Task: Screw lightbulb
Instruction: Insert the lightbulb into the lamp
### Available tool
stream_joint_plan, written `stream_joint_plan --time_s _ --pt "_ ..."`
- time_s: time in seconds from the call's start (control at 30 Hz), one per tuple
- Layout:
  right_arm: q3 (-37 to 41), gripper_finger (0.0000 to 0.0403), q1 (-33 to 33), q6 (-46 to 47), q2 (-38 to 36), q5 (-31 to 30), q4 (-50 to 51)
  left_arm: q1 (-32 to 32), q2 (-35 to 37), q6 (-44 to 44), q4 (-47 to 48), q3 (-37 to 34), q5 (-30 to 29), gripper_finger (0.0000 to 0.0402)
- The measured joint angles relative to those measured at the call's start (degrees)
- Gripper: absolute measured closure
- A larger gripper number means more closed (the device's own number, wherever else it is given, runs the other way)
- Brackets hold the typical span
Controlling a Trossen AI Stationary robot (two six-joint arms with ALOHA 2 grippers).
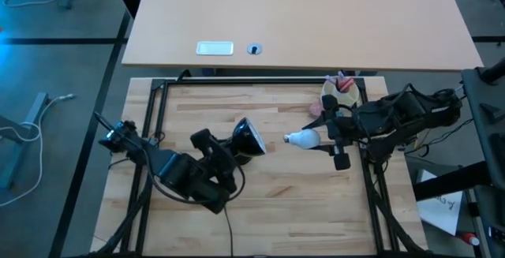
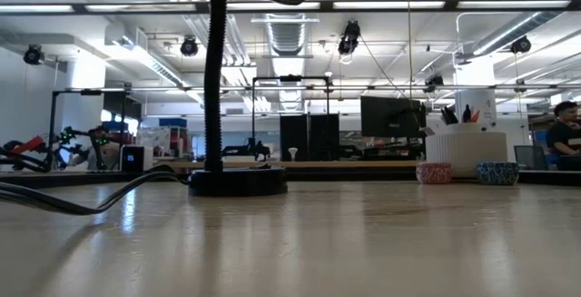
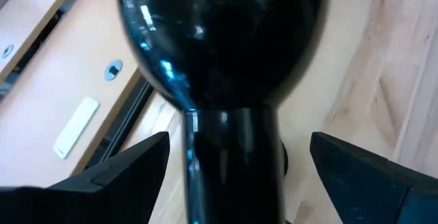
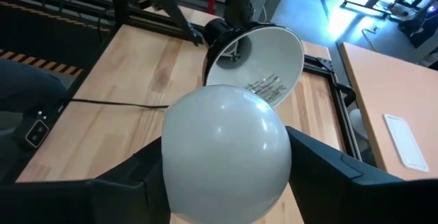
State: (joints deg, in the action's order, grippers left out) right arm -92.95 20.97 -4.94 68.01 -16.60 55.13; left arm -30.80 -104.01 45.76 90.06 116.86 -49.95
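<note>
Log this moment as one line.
right gripper: holds bulb, aimed at shade | left gripper: around lamp neck | bulb not in socket

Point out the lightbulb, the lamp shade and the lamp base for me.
lightbulb [image 4: 222,152], right wrist view, on its round white globe.
lamp shade [image 4: 263,63], right wrist view, on its pale inner wall.
lamp base [image 2: 238,182], low view, on its black disc.

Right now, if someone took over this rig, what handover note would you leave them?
Right end effector: shut on the lightbulb, held off the table, pointed at the lamp's open shade.
Left end effector: fingers on either side of the lamp's black neck, below the shade; whether they are clamped is unclear.
Done: bulb picked up and roughly lined up with the shade.
Left: close the gap, seat the bulb in the socket, screw it in, release.
</note>
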Motion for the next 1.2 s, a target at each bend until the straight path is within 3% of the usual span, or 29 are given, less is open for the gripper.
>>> stream_joint_plan --time_s 0.5,0.73,0.93,1.2 --pt "0.15 0.019 0.0 0.77 0.42 0.0 -0.04 4.38 1.45 0.12 -0.13 -8.68 2.71 0.0063" --pt "0.17 0.0184 -0.04 0.57 1.14 -0.01 -1.28 4.43 6.1 -3.53 -0.06 -9.55 4.4 0.0147" --pt "0.22 0.0191 0.0 -1.31 3.99 0.17 -3.64 4.34 11.57 -14.7 -5.02 -16.55 4.76 0.0148" --pt "0.28 0.0189 1.57 -4.12 9.92 -0.33 -7.89 3.7 22.28 -40.3 -24.41 -29.33 9.76 0.0148"
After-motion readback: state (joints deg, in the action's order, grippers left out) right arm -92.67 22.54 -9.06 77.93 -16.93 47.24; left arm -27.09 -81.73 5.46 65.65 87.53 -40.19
